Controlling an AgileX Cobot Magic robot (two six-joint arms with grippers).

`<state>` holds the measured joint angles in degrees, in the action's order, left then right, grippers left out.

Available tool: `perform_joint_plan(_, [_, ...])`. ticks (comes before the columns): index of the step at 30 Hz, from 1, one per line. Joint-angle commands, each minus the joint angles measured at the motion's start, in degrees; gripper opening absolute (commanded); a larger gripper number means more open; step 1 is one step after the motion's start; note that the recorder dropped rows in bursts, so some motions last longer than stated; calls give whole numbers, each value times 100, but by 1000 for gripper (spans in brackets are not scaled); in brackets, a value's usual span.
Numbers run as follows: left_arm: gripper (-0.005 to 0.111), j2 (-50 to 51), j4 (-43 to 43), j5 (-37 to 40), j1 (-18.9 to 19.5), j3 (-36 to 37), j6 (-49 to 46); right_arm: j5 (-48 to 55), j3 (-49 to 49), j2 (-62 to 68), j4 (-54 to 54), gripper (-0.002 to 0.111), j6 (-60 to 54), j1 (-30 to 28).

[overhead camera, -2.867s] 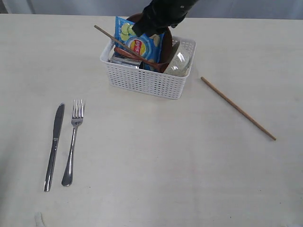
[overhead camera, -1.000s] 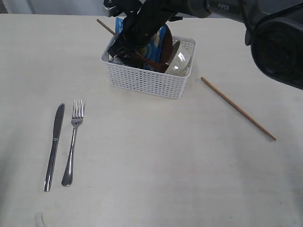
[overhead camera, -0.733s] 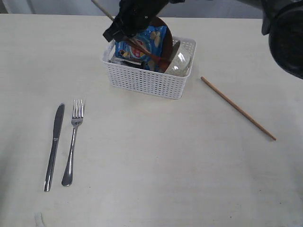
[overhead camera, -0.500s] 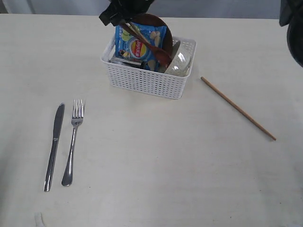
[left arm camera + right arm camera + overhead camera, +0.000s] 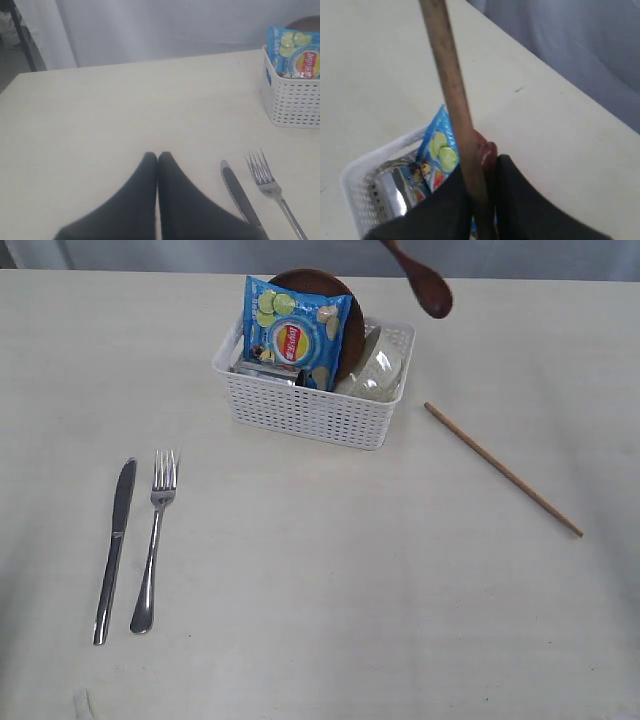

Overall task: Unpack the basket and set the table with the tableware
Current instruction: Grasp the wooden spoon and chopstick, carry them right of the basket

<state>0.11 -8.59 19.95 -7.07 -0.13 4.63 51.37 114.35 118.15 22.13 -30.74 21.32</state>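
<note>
One wooden spoon (image 5: 428, 288) is up in the air, over the far right corner of the basket (image 5: 310, 412), handle running off the top of the exterior view. Right end effector (image 5: 480, 175) is closed on a brown rod (image 5: 447, 85) with a red-brown end pinched alongside; I read that end as the spoon handle, and I can't tell what the rod is. Basket sits far-centre on the table (image 5: 330, 590), holding a blue snack bag (image 5: 293, 333) upright, a brown plate (image 5: 350, 325) behind it and a pale bowl (image 5: 378, 368) on the right. One chopstick (image 5: 502, 469) lies on the table right of the basket, apart from it. Knife (image 5: 113, 552) and fork (image 5: 153, 540) lie side by side at near left. Left end effector (image 5: 158, 159) has its fingers pressed together, empty, near the knife.
</note>
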Motion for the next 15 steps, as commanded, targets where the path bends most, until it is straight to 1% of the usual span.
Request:
perform_joint_plan(1, [0,-11,11,-3,-29,13,13,354,13,-109,-42,-1,403,-603])
perform_joint_plan(4, [0,-11,11,-3,-29,13,13,606,-56,-82,-198,-1,757,-1043])
perform_joint_plan(7, [0,-11,11,-3,-29,13,13,720,-337,-30,-292,-1,999,-1499])
perform_joint_plan(11, [0,-11,11,-3,-29,13,13,694,-1066,81,-281,-1,1039,-2057])
perform_joint_plan(15, [0,-11,11,-3,-29,13,13,142,-2073,163,-120,-1,815,-2287])
